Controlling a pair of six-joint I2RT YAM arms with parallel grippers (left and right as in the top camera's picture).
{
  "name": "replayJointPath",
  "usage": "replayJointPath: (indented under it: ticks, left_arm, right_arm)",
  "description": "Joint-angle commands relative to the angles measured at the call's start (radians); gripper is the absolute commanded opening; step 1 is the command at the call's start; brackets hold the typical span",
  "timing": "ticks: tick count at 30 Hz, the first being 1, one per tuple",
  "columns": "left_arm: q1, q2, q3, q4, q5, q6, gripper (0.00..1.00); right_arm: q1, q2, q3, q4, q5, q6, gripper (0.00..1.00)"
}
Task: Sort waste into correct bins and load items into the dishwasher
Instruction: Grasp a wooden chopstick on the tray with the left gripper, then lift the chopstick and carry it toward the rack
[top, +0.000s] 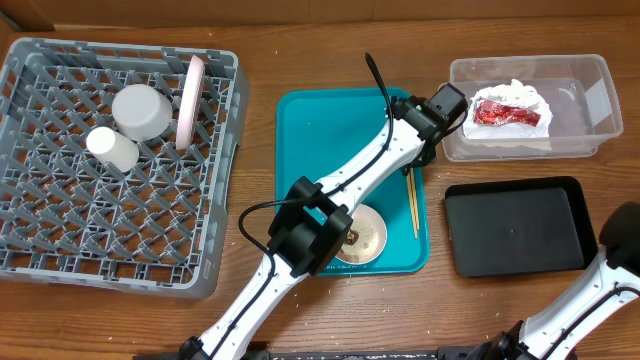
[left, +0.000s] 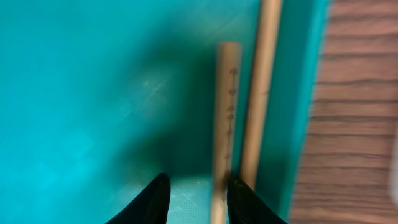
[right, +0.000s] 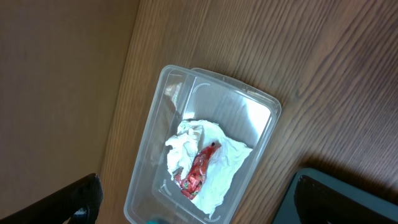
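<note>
- Plain wooden surface (top: 300, 50), with everything spread out in a row across it.
- Left jaws: partly apart and down low at the right side of the teal tray (top: 310, 160). The end of the patterned chopstick (left: 227, 112) sits between the tips, tight against one tip with a gap on the other side, so it's not pinched.
- The plain chopstick (left: 261, 87) lies just beside the first one, along the tray's rim.
- Same tray, front edge: a pale round dish (top: 368, 235), half hidden under the left arm (top: 370, 165).
- Right jaws: spread wide, hanging over the tub (right: 261, 109) and gripping nothing.
- The tub is at the back right. The napkin (right: 224, 168) is crumpled inside it, with the red wrapper (right: 198, 171) on top.
- The black tray (top: 515, 225) sits just in front of the tub.
- The rack (top: 60, 220) is far left. It holds a small cup (top: 112, 147) touching a bigger white cup (top: 140, 110), and a pale plate (top: 190, 100) standing on edge beside them.
</note>
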Motion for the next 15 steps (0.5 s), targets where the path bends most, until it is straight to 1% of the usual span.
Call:
replayJointPath:
  ticks: [1,5,7,9,13,15]
  left_arm:
    - [-0.001,0.022,-0.029,0.011,-0.013,-0.017,0.33]
    - [-0.001,0.022,-0.031,0.016,-0.013,-0.017,0.32]
    - [-0.001,0.022,-0.031,0.016,-0.013,-0.016,0.30]
    - [-0.001,0.022,-0.031,0.015,-0.013,-0.016,0.23]
    - [0.003,0.018,-0.030,0.015,-0.014,0.007,0.04]
    - [0.007,0.010,-0.025,0.013,-0.013,0.044,0.04]
  right_arm:
    - [-0.003,-0.014,0.018,0.002,0.003,-0.005,1.00]
    - [-0.003,-0.014,0.018,0.002,0.003,-0.005,1.00]
    - [-0.003,-0.014,0.018,0.002,0.003,-0.005,1.00]
    - [-0.003,-0.014,0.018,0.003,0.003,-0.005,1.00]
    - [-0.003,-0.014,0.018,0.002,0.003,-0.005,1.00]
    - [-0.003,-0.014,0.018,0.003,0.003,-0.005,1.00]
